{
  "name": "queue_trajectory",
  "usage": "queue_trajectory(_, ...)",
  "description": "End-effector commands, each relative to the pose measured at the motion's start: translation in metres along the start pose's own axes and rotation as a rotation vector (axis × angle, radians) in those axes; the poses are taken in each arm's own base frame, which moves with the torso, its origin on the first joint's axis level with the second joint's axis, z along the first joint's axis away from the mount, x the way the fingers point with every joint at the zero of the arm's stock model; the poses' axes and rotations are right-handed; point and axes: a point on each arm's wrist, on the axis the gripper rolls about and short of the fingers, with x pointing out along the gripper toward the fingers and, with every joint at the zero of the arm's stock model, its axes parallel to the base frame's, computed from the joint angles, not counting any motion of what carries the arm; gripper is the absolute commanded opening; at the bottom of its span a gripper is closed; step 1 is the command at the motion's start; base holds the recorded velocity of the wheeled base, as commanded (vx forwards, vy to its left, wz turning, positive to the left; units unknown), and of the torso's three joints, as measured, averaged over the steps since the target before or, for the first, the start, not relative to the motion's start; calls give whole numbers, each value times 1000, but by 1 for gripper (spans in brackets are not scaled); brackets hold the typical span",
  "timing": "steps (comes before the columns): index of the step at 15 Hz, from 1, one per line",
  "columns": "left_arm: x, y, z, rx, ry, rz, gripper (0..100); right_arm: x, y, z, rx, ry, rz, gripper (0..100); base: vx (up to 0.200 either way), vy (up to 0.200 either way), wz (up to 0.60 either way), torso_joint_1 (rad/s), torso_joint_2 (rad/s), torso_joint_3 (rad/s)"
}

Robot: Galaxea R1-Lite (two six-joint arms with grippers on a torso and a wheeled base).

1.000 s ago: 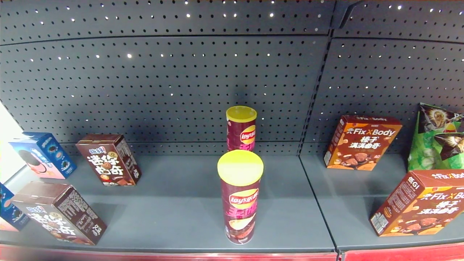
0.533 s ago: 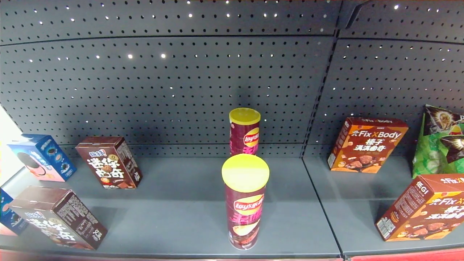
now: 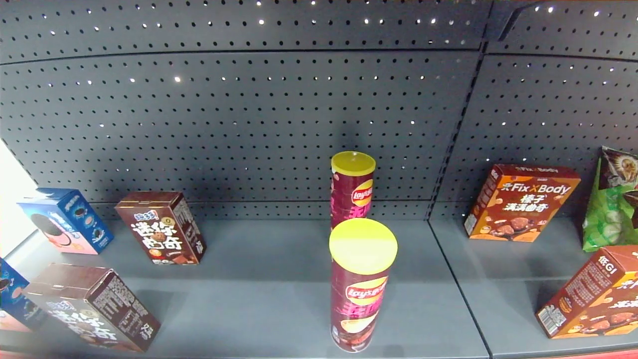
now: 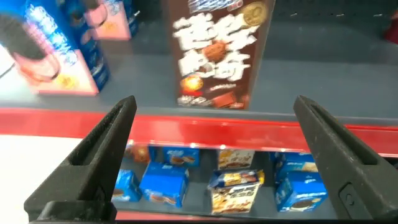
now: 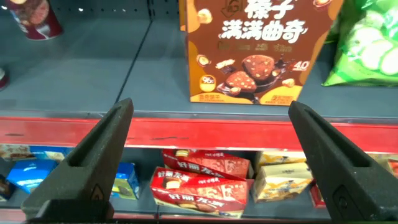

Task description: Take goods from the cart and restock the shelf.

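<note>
Both tools empty, jaws spread wide. Left tool (image 4: 214,104) sits just outside the shelf's red front lip (image 4: 205,127), squared up on the brown cookie box (image 4: 217,50), with the blue box (image 4: 53,56) beside it. Right tool (image 5: 211,104) sits just outside the same lip further along, facing the orange box (image 5: 255,46) with the green bag (image 5: 367,43) next to it. So both arms point into the shelf (image 3: 259,289), level with its lip, one at each end. Nothing is in hand to restock, so my read is the next job is a pick from the cart, and I can't tell which side the cart lies on. The relation that matters for placing: two chip cans stand upright mid-shelf, front can (image 3: 360,294) near the lip and rear can (image 3: 352,192) at the pegboard, long axes vertical. Bare deck lies on both sides of them. The cans look a bit nearer the right arm. Either arm could reach its own gap without crossing.
</note>
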Motion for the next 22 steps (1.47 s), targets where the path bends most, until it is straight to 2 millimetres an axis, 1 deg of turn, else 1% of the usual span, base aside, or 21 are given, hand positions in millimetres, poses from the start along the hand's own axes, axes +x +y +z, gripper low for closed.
queue_trajectory(1, 0, 0, 0, -2, 2, 0, 100, 0, 0, 0, -1, 1, 0, 100, 0, 0, 0, 0, 0, 0)
queue_trajectory(3, 0, 0, 0, 1, 2, 0, 100, 0, 0, 0, -1, 1, 0, 100, 0, 0, 0, 0, 0, 0)
queue_trajectory(6, 0, 0, 0, 3, 2, -9, 100, 0, 0, 0, -1, 1, 0, 100, -200, 0, 0, 9, 6, 2)
queue_trajectory(22, 0, 0, 0, -2, 2, -4, 100, 0, 0, 0, -2, 1, 0, 100, 0, 0, 0, 0, 0, 0)
